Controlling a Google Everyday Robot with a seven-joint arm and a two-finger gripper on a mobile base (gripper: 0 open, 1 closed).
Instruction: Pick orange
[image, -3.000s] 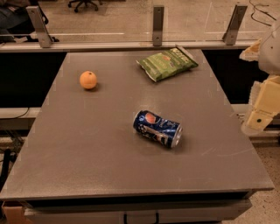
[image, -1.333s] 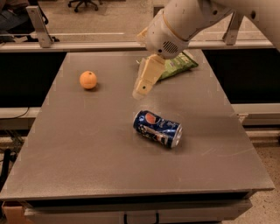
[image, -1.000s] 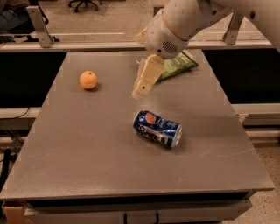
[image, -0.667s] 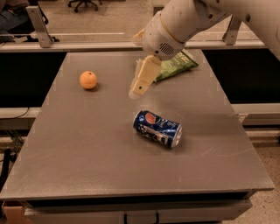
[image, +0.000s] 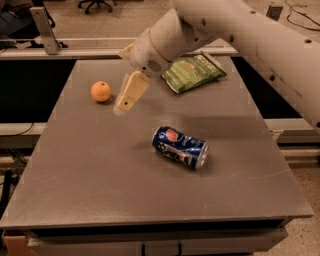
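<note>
The orange (image: 101, 91) is a small round orange fruit resting on the grey table (image: 100, 170) at the back left. My gripper (image: 125, 101) hangs from the white arm that reaches in from the upper right. It sits just right of the orange, a short gap apart, and above the table surface. It holds nothing that I can see.
A blue soda can (image: 180, 147) lies on its side near the table's middle. A green chip bag (image: 193, 73) lies at the back right, partly under the arm. A railing with posts runs behind the table's far edge.
The arm has swung in from the right edge of the view across the table. The gripper has kept moving left and now sits close beside the orange. The objects have not moved.
</note>
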